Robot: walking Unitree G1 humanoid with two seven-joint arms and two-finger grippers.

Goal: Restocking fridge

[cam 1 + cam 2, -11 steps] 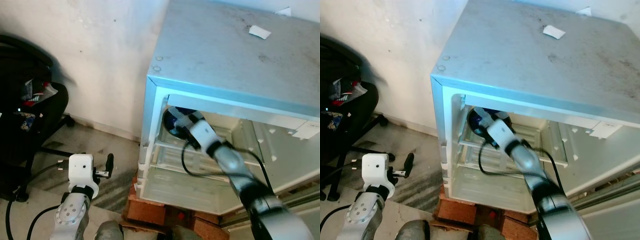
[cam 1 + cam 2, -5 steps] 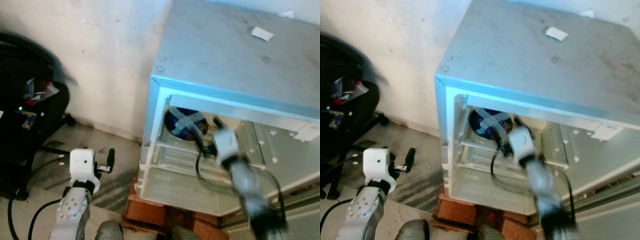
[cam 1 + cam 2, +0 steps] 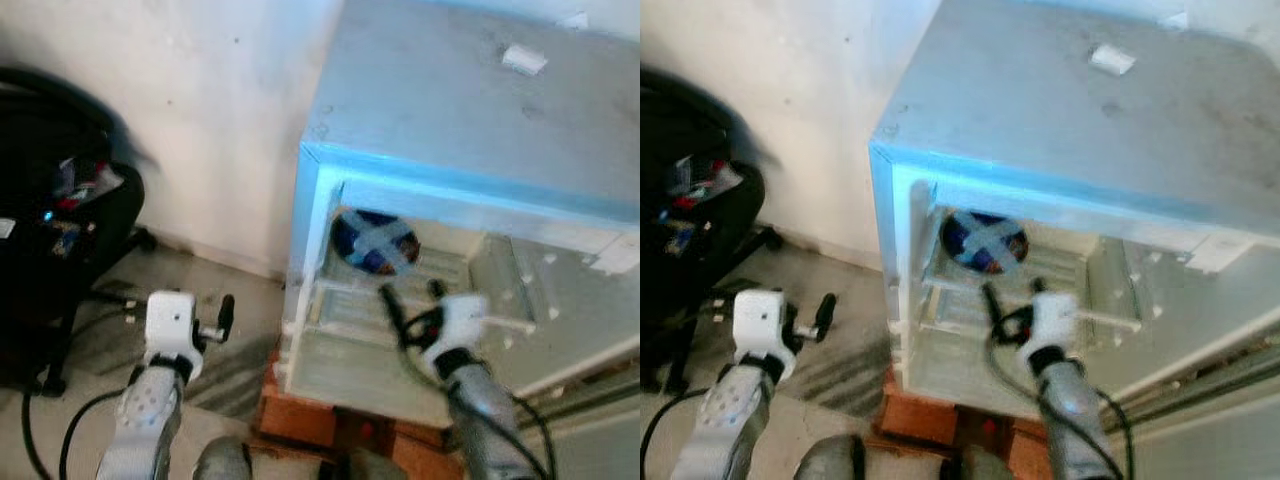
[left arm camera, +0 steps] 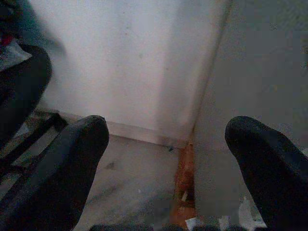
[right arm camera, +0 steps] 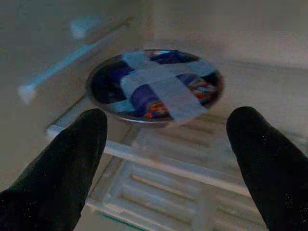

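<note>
Fridge (image 3: 470,120) open, standing on bricks (image 3: 300,415). Bowl (image 5: 155,86), taped over with a grey cross, sits on the top shelf (image 5: 159,163) at the left side of the fridge. Right gripper (image 3: 410,300) wide open, holding nothing, just outside the shelf front, apart from the bowl. Left gripper (image 4: 166,144) also spread open and empty, low beside the fridge's outer wall. Black chair (image 3: 60,230), probably an office chair, far left.
</note>
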